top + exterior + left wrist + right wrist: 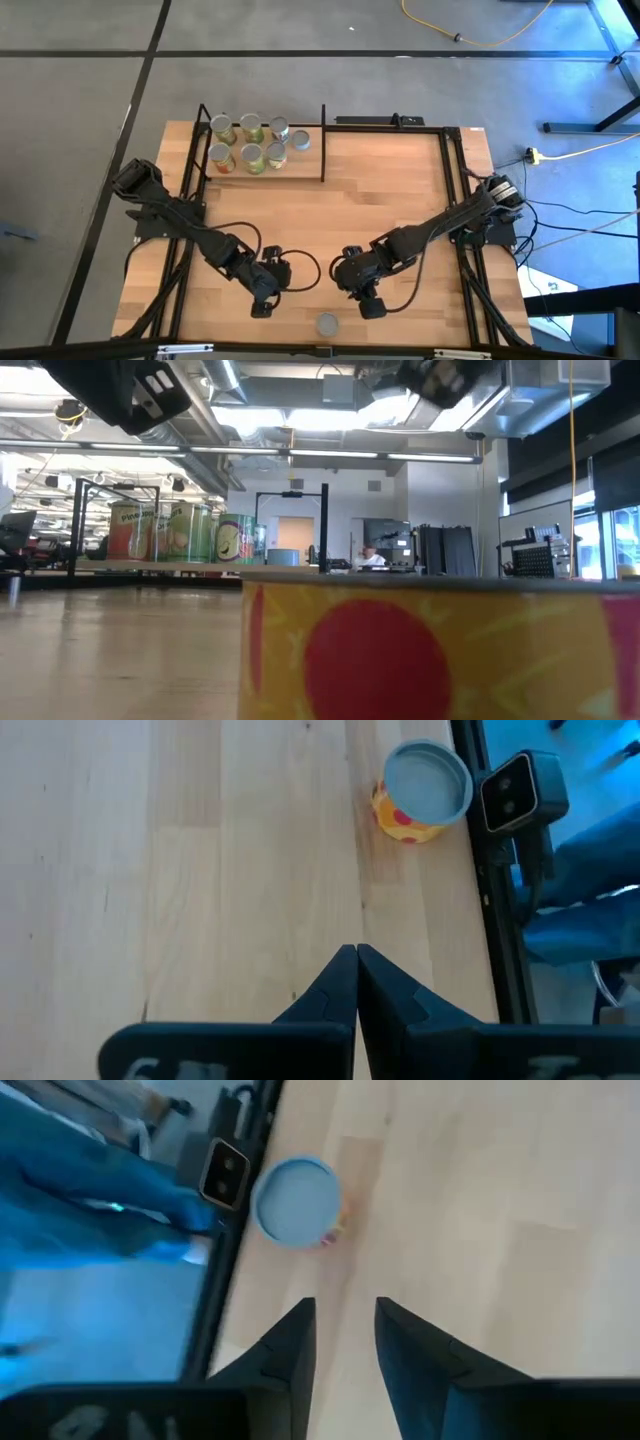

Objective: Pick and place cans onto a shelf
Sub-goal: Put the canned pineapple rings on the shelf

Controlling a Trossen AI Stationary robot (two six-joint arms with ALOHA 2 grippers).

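Observation:
A lone can with a silvery top and a yellow side with red dots stands upright on the tabletop near the front edge; it fills the low view. Several other cans stand on the board of the shelf at the far left. My left gripper hovers left of the lone can, shut and with nothing in it; the can lies ahead of it. My right gripper hovers right of the can, open, with the can ahead of it.
A small camera sits on the black rail at the table's front edge, right beside the lone can. Black frame rails run along the table's sides. Bare wood stretches between the shelf and the arms.

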